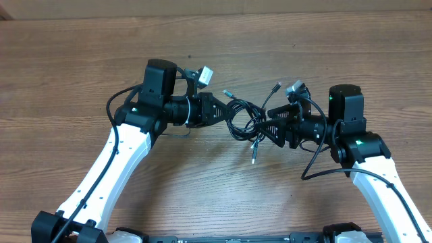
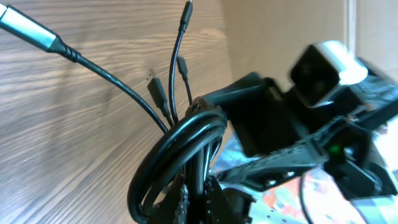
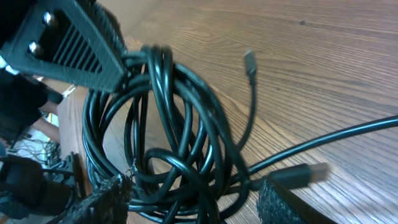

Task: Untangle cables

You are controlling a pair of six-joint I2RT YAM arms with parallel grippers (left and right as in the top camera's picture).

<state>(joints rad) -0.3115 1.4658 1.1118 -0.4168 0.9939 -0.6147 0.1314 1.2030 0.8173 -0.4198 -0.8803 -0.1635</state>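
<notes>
The table is brown wood-look board. In the overhead view its grain runs from side to side, with darker streaks among lighter bands. A small dark speck sits on it toward the far side, and a paler strip runs along the far edge. In the left wrist view a plain beige wall stands beyond the table. Low in that view lies blurred, colourful clutter, too vague to name.

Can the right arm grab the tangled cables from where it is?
Probably yes. The right gripper is open right at the cables, with loops between its fingers and nothing blocking. The left gripper pinches the other side of the tangle.
</notes>
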